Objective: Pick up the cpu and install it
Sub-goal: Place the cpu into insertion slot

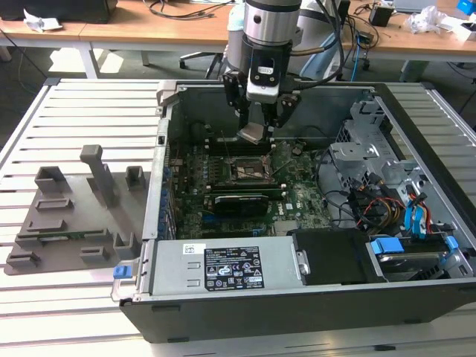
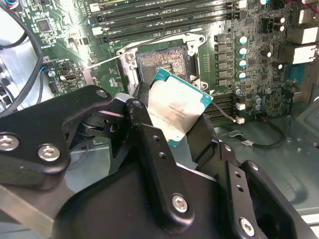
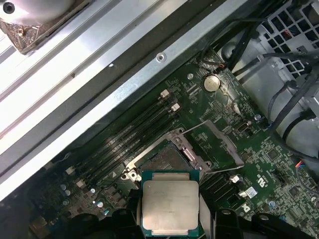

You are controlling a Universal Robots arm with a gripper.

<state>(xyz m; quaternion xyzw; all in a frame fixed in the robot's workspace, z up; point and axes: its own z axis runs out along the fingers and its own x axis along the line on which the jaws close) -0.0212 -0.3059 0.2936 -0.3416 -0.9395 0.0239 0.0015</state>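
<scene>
The cpu (image 1: 252,134), a small flat square chip with a silvery top, hangs in my gripper (image 1: 258,128) above the open computer case. In both wrist views the cpu (image 2: 177,107) (image 3: 170,200) sits between the black fingers (image 2: 144,129), which are shut on its edges. Just beyond it lies the open socket (image 2: 162,62) (image 3: 164,159) on the green motherboard (image 1: 297,190), its metal frame and lever lifted. In the exterior view the socket (image 1: 245,169) is a short way below the chip, which does not touch it.
A long black card (image 1: 239,202) lies across the motherboard near the socket. Memory slots (image 2: 164,17) run beside it. Drive cages and cables (image 1: 394,193) crowd the case on the exterior view's right. A grey fixture (image 1: 74,216) rests on the slatted table at the exterior view's left.
</scene>
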